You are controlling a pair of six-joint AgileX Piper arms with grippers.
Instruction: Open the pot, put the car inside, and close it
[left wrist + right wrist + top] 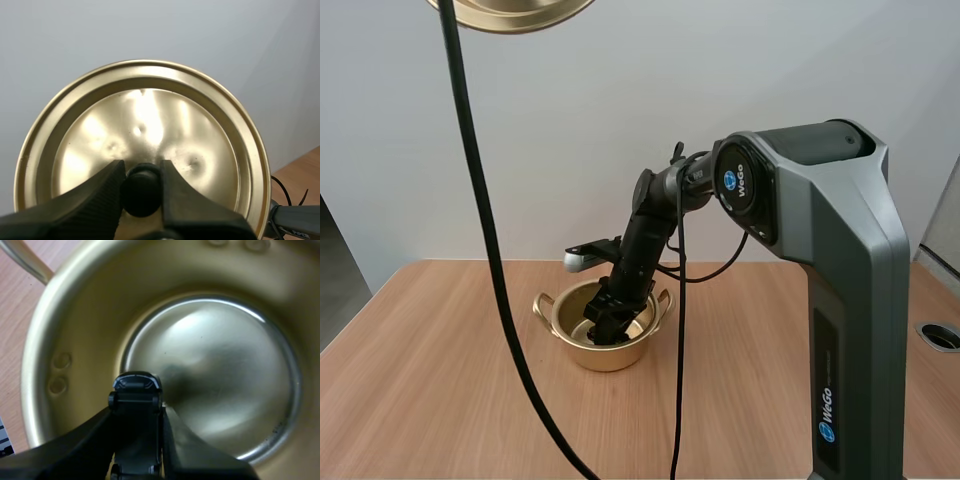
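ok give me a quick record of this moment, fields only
pot: open, standing on the table
lid: off, held up in the air
left tool: pinching the lid's black knob
right tool: lowered inside the pot, gripping the car
car: black, between the fingers, within the pot's walls; contact with the bottom cannot be told
stage: pot opened, car not yet let go, lid not yet back on
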